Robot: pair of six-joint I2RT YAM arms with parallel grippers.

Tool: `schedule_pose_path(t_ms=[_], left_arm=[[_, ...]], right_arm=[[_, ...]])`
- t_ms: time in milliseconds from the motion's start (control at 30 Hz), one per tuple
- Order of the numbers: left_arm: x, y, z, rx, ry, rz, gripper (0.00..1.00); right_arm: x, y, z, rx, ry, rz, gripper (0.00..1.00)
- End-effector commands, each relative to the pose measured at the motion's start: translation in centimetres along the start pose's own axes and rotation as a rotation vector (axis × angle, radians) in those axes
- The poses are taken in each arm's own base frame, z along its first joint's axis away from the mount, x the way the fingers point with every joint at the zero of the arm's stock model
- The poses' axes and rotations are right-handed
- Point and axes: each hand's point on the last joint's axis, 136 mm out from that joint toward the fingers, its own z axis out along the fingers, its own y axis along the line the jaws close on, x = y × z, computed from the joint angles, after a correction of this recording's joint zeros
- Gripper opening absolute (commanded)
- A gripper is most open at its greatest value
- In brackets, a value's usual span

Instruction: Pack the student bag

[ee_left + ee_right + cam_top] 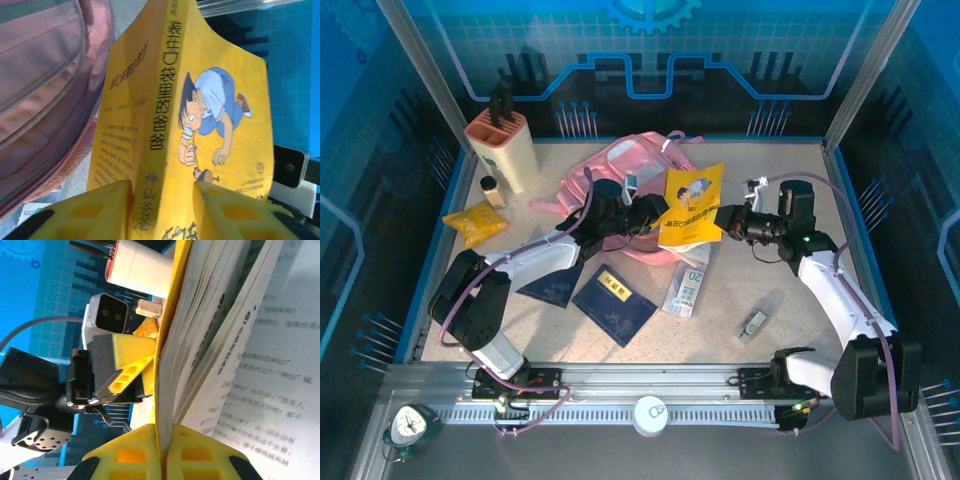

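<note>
Yellow paperback book (692,205) hangs at the edge of the pink fabric student bag (630,160), clamped by my right gripper (162,432) only; I'd feed it in spine-first.

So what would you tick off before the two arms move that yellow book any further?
1. The left gripper is clamped across the spine of the yellow book: not yet, its fingers are still part open.
2. The right gripper is pinching the book's edge: ok.
3. Book closed for packing: not ok, the pages fan open.
4. The student bag sits close beside the book: ok.
5. Bag's opening unzipped and facing the book: cannot tell.
</note>
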Motion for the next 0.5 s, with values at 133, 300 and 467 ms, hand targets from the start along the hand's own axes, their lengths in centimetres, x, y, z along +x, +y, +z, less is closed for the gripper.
schedule_pose_path(t_ms=[133,300,467], left_arm=[[2.0,-4.3,0.6,0.115,0.070,0.072,0.33],[1.5,-2.2,0.2,-0.004,0.034,0.073,0.41],[1.4,-1.4,0.6,0.004,0.032,0.002,0.48]], right_arm=[[1.1,1.8,0.3,-0.112,0.054,-0.038,0.00],[1.1,3.8,-0.5,-0.182,0.043,-0.089,0.00],[1.0,3.6,-0.3,-0.188,0.032,-0.068,0.00]])
